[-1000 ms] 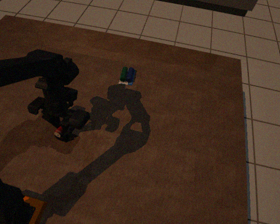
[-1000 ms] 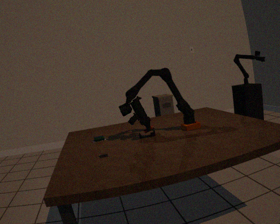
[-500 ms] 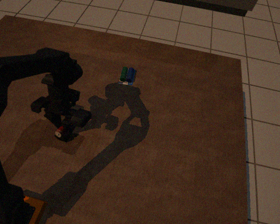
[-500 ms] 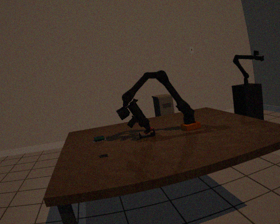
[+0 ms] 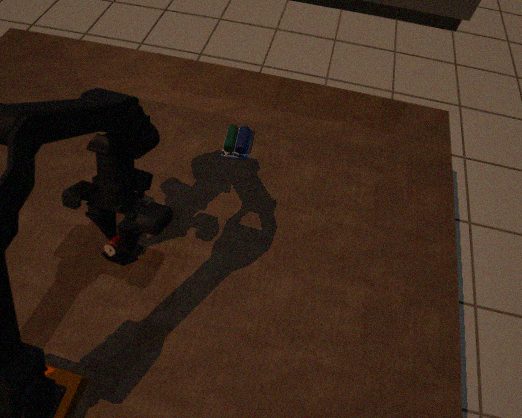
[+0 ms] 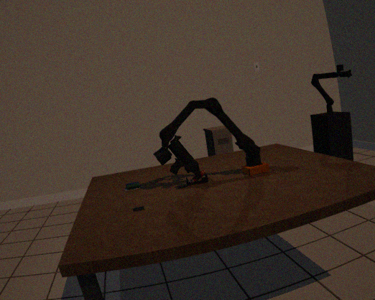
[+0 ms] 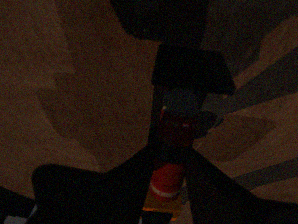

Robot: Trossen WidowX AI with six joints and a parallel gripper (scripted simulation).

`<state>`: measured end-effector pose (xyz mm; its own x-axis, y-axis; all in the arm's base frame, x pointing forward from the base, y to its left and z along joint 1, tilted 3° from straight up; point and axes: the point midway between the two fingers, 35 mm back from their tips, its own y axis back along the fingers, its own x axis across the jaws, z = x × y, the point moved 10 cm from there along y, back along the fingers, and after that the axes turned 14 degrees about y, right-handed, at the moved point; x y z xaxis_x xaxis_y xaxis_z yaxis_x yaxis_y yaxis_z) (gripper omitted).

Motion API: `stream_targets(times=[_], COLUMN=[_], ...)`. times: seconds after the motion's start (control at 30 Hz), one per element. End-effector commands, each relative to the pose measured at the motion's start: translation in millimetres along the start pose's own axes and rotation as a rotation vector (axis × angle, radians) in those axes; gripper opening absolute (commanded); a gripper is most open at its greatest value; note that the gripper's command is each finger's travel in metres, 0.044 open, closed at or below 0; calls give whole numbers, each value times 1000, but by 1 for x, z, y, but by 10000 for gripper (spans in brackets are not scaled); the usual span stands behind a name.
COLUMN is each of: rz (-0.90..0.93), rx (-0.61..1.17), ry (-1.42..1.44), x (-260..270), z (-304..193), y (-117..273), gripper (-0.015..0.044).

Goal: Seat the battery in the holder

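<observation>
My gripper (image 5: pixel 117 248) (image 6: pixel 197 178) (image 7: pixel 170 149) is shut on a red battery (image 5: pixel 113 246) (image 6: pixel 202 176) (image 7: pixel 166 179) with a white end, low over the table at the left. It tilts downward. In the wrist view the battery points away from me, and its far end reaches into the dark holder (image 7: pixel 199 75), which lies straight ahead on the table. The light is dim. I cannot tell whether the far end touches the spring or lies under the lip. The holder is mostly hidden by the gripper in the top and exterior views.
A green battery (image 5: pixel 231 139) and a blue battery (image 5: pixel 243 141) lie side by side farther back on the wooden table (image 5: pixel 343 260) (image 6: pixel 239 215). A small dark piece (image 6: pixel 139 208) lies near the table's left edge. The arm's orange base (image 6: pixel 256 169) stands behind.
</observation>
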<state>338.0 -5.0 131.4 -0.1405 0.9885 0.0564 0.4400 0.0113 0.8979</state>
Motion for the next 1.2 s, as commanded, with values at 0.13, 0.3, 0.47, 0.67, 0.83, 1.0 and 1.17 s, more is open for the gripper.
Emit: stream_targets(times=[0.13,0.3,0.47,0.67,0.83,1.0,1.17], rz=[2,0,-1,-1,-1,-2,-2], rx=[2,2,3,4,6,8,9], ry=[4,4,4,4,4,4,4], x=[-1,-1,-2,-2,-3,-4,-4], z=[5,8,11,15,17,20,21], y=[2,3,4,6,7,9,10], gripper=[80,80,80,80,80,80,80])
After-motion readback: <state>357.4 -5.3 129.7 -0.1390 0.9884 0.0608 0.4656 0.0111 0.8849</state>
